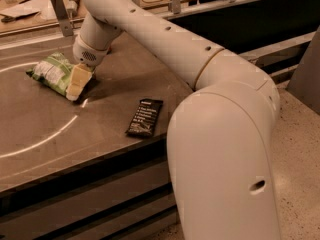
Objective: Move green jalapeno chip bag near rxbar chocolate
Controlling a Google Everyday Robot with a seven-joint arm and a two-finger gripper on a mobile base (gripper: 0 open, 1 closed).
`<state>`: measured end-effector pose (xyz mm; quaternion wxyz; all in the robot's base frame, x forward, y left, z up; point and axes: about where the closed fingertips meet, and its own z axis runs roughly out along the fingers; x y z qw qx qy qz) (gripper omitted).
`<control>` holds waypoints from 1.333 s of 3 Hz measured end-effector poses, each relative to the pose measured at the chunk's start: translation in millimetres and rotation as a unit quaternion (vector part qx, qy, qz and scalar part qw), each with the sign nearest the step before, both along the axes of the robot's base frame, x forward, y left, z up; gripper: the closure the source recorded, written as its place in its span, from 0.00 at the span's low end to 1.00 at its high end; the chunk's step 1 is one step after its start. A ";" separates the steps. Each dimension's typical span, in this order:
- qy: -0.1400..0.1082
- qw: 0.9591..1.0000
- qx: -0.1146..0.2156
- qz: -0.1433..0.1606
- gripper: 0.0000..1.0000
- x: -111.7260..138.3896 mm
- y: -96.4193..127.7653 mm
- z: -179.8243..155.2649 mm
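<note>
The green jalapeno chip bag point(51, 71) lies crinkled on the dark table point(45, 149), at the back left. My gripper point(76, 85) hangs from the long white arm and sits at the bag's right end, touching or overlapping it. The rxbar chocolate point(144, 117), a flat dark bar with white lettering, lies near the table's front right edge, well to the right of the bag and apart from the gripper.
A white curved line point(40, 141) runs across the tabletop. A metal bracket point(61, 14) stands at the table's back edge, with a cluttered counter point(30, 4) behind it. My arm's large elbow point(225, 149) fills the right foreground. The floor point(300, 134) lies to the right.
</note>
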<state>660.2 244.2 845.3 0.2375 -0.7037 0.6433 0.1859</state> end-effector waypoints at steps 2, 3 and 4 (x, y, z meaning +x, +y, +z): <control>0.017 1.000 0.009 0.011 0.64 -5.0 -7.6 -2.4; 0.015 0.999 0.009 0.029 0.87 -15.1 -35.1 10.6; 0.007 0.999 0.008 0.053 1.00 -31.7 -73.5 29.9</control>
